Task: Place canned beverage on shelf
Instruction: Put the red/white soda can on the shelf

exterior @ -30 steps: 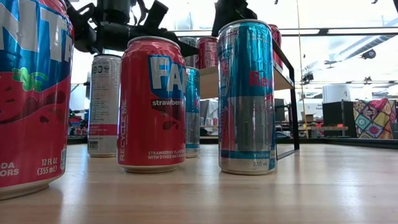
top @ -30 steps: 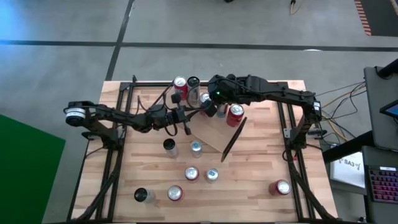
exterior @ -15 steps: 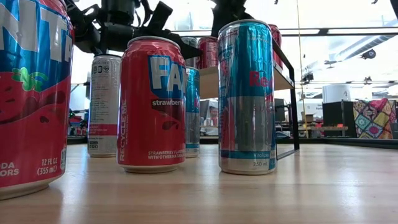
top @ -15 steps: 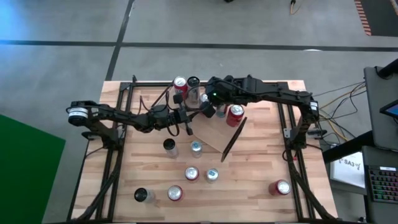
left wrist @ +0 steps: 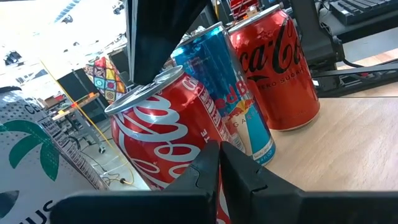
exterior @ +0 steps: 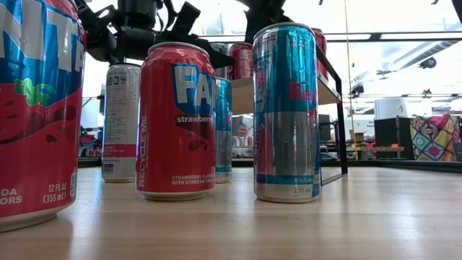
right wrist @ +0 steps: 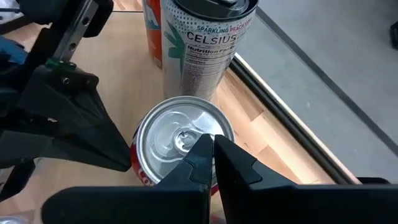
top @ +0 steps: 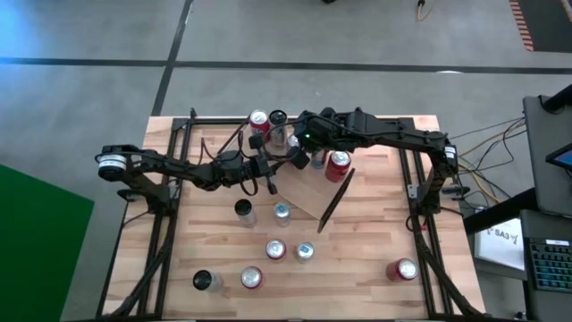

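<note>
Nearest the low camera, three loose cans stand on the table [top: 375,241]: a Fanta can [exterior: 32,108], a strawberry can [exterior: 177,119] and a Red Bull can [exterior: 286,112]. None of them has moved over the last second.

Beyond them, the shelf [top: 308,195] sits at mid-table, set at an angle to the table edges. A red can [top: 338,164] appears to stand on its far end already.

The left gripper [top: 269,182] hangs over the shelf. Its fingers are pressed together on nothing. It faces a Coca-Cola can [left wrist: 168,137] at close range and has barely shifted.

The right gripper [top: 298,154] has changed the most. It has eased a little toward the left and the far side, then settled. It now hovers directly over the silver lid of the same Coca-Cola can [right wrist: 183,140], its fingers closed together and empty. This can stands about midway along the far side of the shelf, but whether it rests on the plank or on the table cannot be told.

A Celsius can [right wrist: 208,43] stands farther off, near the far table edge.

Assessment: no can is gripped, so this is repositioning only. The right jaws must part before any grasp.
</note>
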Robot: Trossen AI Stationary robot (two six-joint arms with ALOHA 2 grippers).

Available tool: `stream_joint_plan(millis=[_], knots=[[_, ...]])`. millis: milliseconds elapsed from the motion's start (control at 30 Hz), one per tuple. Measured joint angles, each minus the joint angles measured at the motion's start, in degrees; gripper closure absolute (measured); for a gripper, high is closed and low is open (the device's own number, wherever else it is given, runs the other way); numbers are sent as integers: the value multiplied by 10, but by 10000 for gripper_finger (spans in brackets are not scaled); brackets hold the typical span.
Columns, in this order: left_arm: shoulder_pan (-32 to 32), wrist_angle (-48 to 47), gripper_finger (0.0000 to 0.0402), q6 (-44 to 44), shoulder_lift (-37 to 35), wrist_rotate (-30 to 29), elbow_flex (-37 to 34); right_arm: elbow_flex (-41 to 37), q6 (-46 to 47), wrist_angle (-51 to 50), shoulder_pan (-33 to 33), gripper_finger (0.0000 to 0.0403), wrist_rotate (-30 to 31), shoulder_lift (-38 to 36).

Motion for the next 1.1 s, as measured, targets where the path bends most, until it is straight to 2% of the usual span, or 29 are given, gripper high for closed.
stream_joint_plan(millis=[567,833,1100], knots=[[-1,-11,402,2,-8,0,0,3,-18,0,1,394,17,0],[-3,-63,402,2,-57,0,-3,18,-5,1,15,394,12,-8],[-3,-74,402,2,-130,0,-42,18,27,1,36,394,-14,-8]])
